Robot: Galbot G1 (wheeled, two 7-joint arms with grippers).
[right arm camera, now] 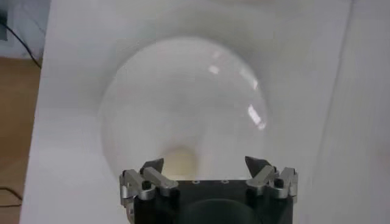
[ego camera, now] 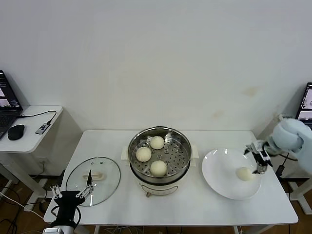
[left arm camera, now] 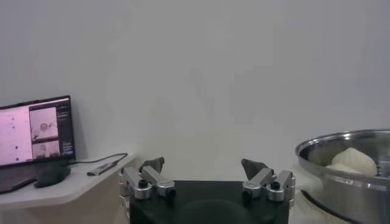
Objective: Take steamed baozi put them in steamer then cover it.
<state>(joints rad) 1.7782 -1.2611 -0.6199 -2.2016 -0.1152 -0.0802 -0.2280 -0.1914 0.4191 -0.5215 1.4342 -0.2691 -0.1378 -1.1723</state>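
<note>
Three baozi [ego camera: 157, 142] sit on the perforated tray of the steamer [ego camera: 159, 155], at about twelve, nine and six o'clock on the tray; each is round, with no long axis to speak of. The fourth baozi [ego camera: 245, 174] lies on a white plate [ego camera: 219, 170] at the steamer's three o'clock, toward the plate's right side. The steamer stands open at the middle of the white table [ego camera: 195, 209].

The cover [ego camera: 93, 180] lies flat on the table at the steamer's nine o'clock, close to it, handle up. Its cream handle [ego camera: 94, 176] has its long axis running roughly three to nine o'clock.

The right hand [ego camera: 259, 158] hangs over the plate's right edge, well above the lone baozi. Its fingers are spread wide and hold nothing; no tip touches the bun. In the right wrist view the bun [right arm camera: 180, 163] shows pale between the spread fingers [right arm camera: 152, 167].

The left hand [ego camera: 73, 195] waits at the table's near left edge, at the cover's seven o'clock, fingers spread wide, grasping nothing.

A side desk with a laptop [ego camera: 7, 105] and mouse [ego camera: 16, 131] stands at far left.
</note>
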